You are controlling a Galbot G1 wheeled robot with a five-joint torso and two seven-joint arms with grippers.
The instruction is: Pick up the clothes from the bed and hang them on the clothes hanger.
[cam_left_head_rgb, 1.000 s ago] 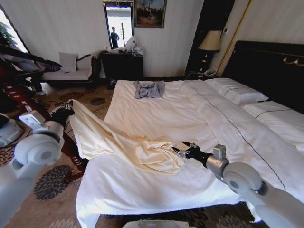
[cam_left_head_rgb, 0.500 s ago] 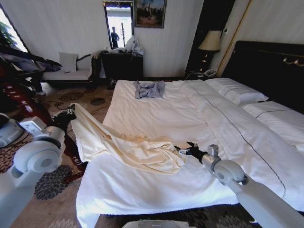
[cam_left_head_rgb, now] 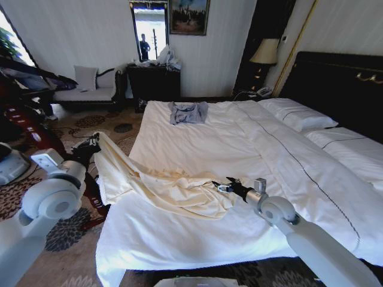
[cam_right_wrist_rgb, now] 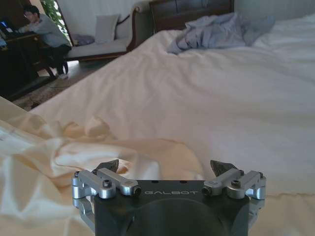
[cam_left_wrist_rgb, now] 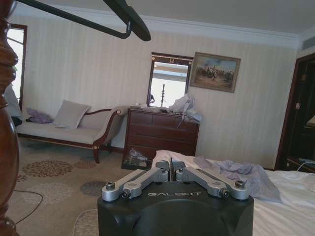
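Spreading its fingers wide and empty, our right gripper (cam_left_head_rgb: 219,186) sits at the bunched edge of the thin, limp cream-yellow long-sleeved garment (cam_left_head_rgb: 158,182), draped across the white-sheeted bed's (cam_left_head_rgb: 197,143) near corner. We judge a fold the best hold. Our left gripper (cam_left_wrist_rgb: 173,173) is closed, holding one end of the garment.

The head view looks forward and down from high at the side of the bed (cam_left_head_rgb: 197,143), taking in the whole mattress, the headboard at right and the far wall with its dresser (cam_left_head_rgb: 153,82).

The left wrist view sits low beside the bed, looking level over the left gripper (cam_left_wrist_rgb: 172,173) toward that same dresser (cam_left_wrist_rgb: 161,132) and sofa (cam_left_wrist_rgb: 69,129).

The right wrist view hovers close above the sheets, looking over the right gripper (cam_right_wrist_rgb: 166,169) across the clothes (cam_right_wrist_rgb: 74,162) toward the sofa (cam_right_wrist_rgb: 101,44).

All three views share the blue-grey garment (cam_left_head_rgb: 188,112) and the far wall.
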